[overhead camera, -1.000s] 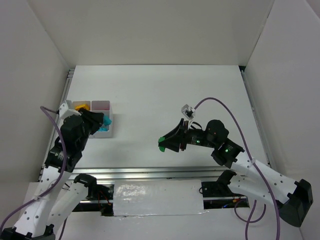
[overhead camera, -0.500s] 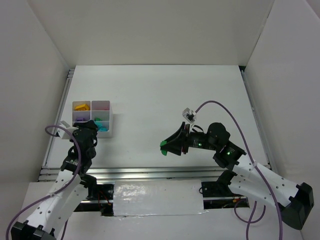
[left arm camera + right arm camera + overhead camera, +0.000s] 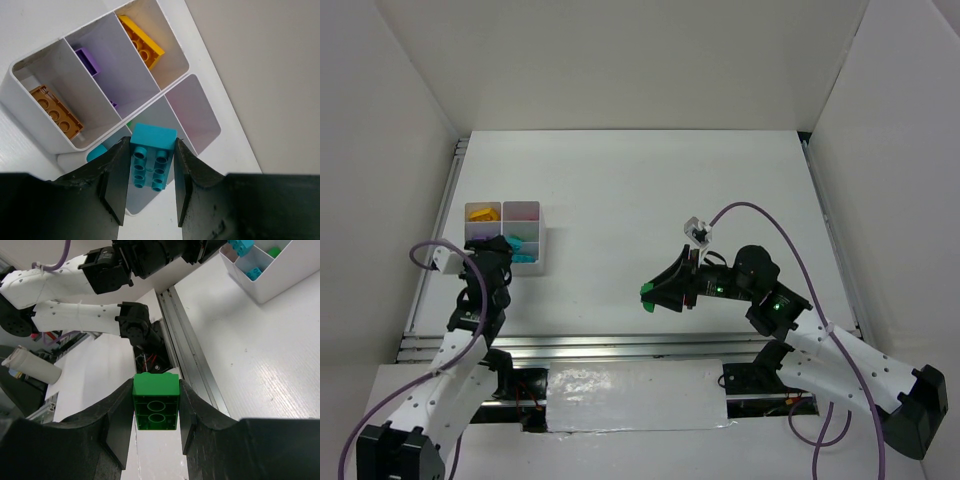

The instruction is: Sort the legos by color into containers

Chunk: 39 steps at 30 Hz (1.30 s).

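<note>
My left gripper (image 3: 151, 145) is shut on a teal studded lego (image 3: 150, 162), held just above the near side of the white container tray (image 3: 30, 112). In the tray's compartments lie an orange lego (image 3: 56, 111), a purple lego (image 3: 87, 59), a yellow lego (image 3: 142, 42) and a teal oval lego (image 3: 96, 152). In the top view the left gripper (image 3: 503, 252) is at the tray's (image 3: 542, 240) near-left corner. My right gripper (image 3: 155, 386) is shut on a green lego (image 3: 156, 402), held above the table's middle front (image 3: 646, 293).
The tray (image 3: 280, 287) shows at the top right of the right wrist view, with teal and green pieces inside. A metal rail (image 3: 620, 345) runs along the table's near edge. White walls enclose the table on three sides.
My left arm has drawn back toward the near-left, from over the tray to its near edge, still holding the teal lego. My right gripper has shifted slightly nearer with the green lego.
</note>
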Each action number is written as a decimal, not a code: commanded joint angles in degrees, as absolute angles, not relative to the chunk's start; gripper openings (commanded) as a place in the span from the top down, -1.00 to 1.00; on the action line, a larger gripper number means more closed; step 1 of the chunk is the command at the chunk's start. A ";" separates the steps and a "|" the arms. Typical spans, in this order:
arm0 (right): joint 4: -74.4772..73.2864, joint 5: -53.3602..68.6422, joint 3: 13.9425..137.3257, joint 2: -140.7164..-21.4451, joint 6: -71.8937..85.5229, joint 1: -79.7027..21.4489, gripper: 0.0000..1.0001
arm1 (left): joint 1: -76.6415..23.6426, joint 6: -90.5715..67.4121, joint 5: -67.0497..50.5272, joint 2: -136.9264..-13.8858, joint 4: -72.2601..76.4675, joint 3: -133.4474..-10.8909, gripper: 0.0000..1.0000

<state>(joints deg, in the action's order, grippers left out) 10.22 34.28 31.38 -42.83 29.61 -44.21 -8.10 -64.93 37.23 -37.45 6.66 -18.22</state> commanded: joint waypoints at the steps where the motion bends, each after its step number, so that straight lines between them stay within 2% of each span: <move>1: 11.86 34.72 30.94 -42.19 28.65 -44.03 1.00 | -7.12 -66.00 34.90 -38.32 12.12 -17.32 0.73; 7: 13.18 35.77 30.41 -42.89 29.18 -44.03 1.00 | -5.63 -65.56 31.91 -39.98 15.21 -16.00 0.44; 13: 13.62 36.03 29.88 -42.98 29.27 -44.12 1.00 | -3.96 -65.92 30.33 -40.78 16.08 -14.42 0.04; 14: 13.71 35.95 29.88 -43.07 29.27 -44.03 1.00 | -3.52 -66.09 29.71 -40.96 16.78 -13.89 -0.07; 21: 13.36 36.21 29.97 -43.16 29.00 -44.03 1.00 | -2.37 -66.36 26.73 -43.15 18.72 -13.71 -0.46; 33: 14.24 35.24 30.23 -44.82 30.15 -44.03 1.00 | -2.20 -59.25 19.61 -39.02 13.01 -21.43 -0.56; 39: 15.56 34.37 30.32 -46.67 31.29 -43.95 1.00 | -2.20 -55.29 8.81 -42.80 8.44 -26.88 -0.43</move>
<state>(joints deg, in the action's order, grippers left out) 11.64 35.09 30.30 -46.24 30.61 -44.21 -2.55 -59.27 16.45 -40.99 10.92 -23.29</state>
